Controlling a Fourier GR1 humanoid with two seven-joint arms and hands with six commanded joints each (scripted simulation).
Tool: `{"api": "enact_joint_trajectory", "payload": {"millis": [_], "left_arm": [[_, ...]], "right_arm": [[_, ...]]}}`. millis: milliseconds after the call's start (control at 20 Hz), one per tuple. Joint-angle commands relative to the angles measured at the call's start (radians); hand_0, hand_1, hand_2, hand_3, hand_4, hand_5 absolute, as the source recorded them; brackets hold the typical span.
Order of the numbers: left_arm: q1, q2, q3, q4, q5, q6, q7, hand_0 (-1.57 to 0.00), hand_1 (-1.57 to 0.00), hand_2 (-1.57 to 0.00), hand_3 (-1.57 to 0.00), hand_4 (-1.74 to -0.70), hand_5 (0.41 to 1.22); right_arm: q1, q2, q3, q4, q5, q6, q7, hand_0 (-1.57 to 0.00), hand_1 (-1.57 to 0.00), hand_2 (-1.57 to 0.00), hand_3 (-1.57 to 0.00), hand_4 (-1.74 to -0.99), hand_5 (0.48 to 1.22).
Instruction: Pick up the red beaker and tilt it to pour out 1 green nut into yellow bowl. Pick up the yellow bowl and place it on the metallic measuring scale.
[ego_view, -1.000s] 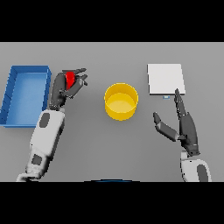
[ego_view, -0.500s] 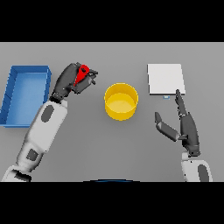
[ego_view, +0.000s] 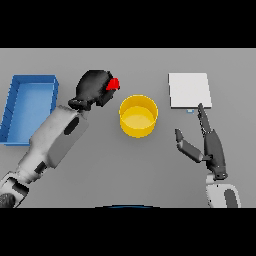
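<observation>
Gripping the red beaker beside the yellow bowl

Curled fingers of the left hand (ego_view: 94, 89) wrap round the red beaker (ego_view: 114, 83), which is mostly hidden by the dark fingers; only a small red part shows at the hand's right side, toward the bowl. Hand and beaker sit just to the left of the yellow bowl (ego_view: 138, 116) and a little farther up the table than its rim, near it; whether they touch it cannot be told. How far the beaker is tilted cannot be made out, and no green nut can be seen.

The yellow bowl stands upright near the middle of the grey table (ego_view: 125, 175), its inside showing only yellow. To its right, well apart, lies the metallic measuring scale (ego_view: 189, 90), a pale square plate. The right hand (ego_view: 211, 147) is just below the scale, its fingers straight and pointing up toward it, thumb spread to the left, holding nothing. At the far left a blue tray (ego_view: 10, 107) rests on the table, beside the left forearm.
</observation>
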Motion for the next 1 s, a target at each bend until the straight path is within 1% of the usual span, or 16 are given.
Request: {"api": "enact_joint_trajectory", "payload": {"millis": [0,150,200,250,300,400,450,500,650,850,900,950], "left_arm": [[-0.022,0.008,-0.029,0.011,-0.028,-0.017,0.000,-1.57,-1.57,-1.57,-1.57,-1.74,1.161],[-0.071,0.030,-0.102,0.039,-0.097,-0.052,0.000,-1.57,-1.57,-1.57,-1.57,-1.74,1.190],[-0.085,0.041,-0.120,0.044,-0.115,-0.060,-0.009,-1.57,-1.57,-1.57,-1.57,-1.69,1.196],[-0.112,0.047,-0.142,0.048,-0.133,-0.090,-0.010,-1.57,-1.57,-1.57,-1.57,-1.65,1.201],[-0.135,0.054,-0.164,0.063,-0.154,-0.102,-0.021,-1.57,-1.57,-1.57,-1.57,-1.67,1.205],[-0.185,0.060,-0.215,0.077,-0.181,-0.180,-0.032,-1.57,-1.57,-1.57,-1.39,-1.69,1.211],[-0.203,0.059,-0.241,0.085,-0.194,-0.206,-0.047,-1.57,-1.57,-1.57,-1.33,-1.69,1.213],[-0.218,0.057,-0.271,0.096,-0.216,-0.211,-0.061,-1.57,-1.57,-1.57,-1.28,-1.70,1.215],[-0.274,0.049,-0.351,0.130,-0.260,-0.256,-0.125,-1.57,-1.57,-1.57,-1.42,-1.72,1.218],[-0.342,0.028,-0.464,0.196,-0.340,-0.292,-0.162,-1.57,-1.57,-1.57,-1.51,-1.73,1.220],[-0.353,0.032,-0.488,0.195,-0.354,-0.310,-0.170,-1.57,-1.57,-1.57,-1.52,-1.73,1.220],[-0.361,0.032,-0.511,0.204,-0.370,-0.317,-0.172,-1.57,-1.57,-1.57,-1.53,-1.74,1.220]], "right_arm": [[-0.001,0.001,0.002,0.003,0.003,-0.001,-0.004,0.00,0.00,0.00,0.00,-1.267,0.698],[-0.004,-0.005,-0.004,-0.008,-0.005,0.002,0.004,0.00,0.00,0.00,0.00,-1.274,0.704],[0.002,0.001,0.003,-0.014,0.003,-0.002,0.009,0.00,0.00,0.00,0.00,-1.282,0.705],[0.008,-0.001,-0.001,-0.013,-0.006,0.004,0.000,0.00,0.00,0.00,0.00,-1.284,0.705],[0.004,0.006,-0.001,-0.019,-0.011,0.000,0.003,0.00,0.00,0.00,0.00,-1.283,0.702],[0.019,0.013,0.001,-0.021,-0.023,0.007,-0.016,0.00,0.00,0.00,0.00,-1.287,0.690],[0.013,0.017,-0.005,-0.008,-0.027,0.004,-0.009,0.00,0.00,0.00,0.00,-1.288,0.685],[0.010,0.015,-0.015,0.003,-0.033,-0.001,-0.016,0.00,0.00,0.00,0.00,-1.292,0.678],[0.007,0.033,-0.013,0.000,-0.046,-0.002,-0.015,0.00,0.00,0.00,0.00,-1.294,0.657],[0.006,0.040,-0.018,0.012,-0.052,-0.007,-0.024,0.00,0.00,0.00,0.00,-1.291,0.640],[-0.003,0.045,-0.019,0.014,-0.052,-0.011,-0.008,0.00,0.00,0.00,0.00,-1.291,0.634],[0.006,0.043,-0.013,0.010,-0.046,-0.008,-0.018,0.00,0.00,0.00,0.00,-1.293,0.631]]}}
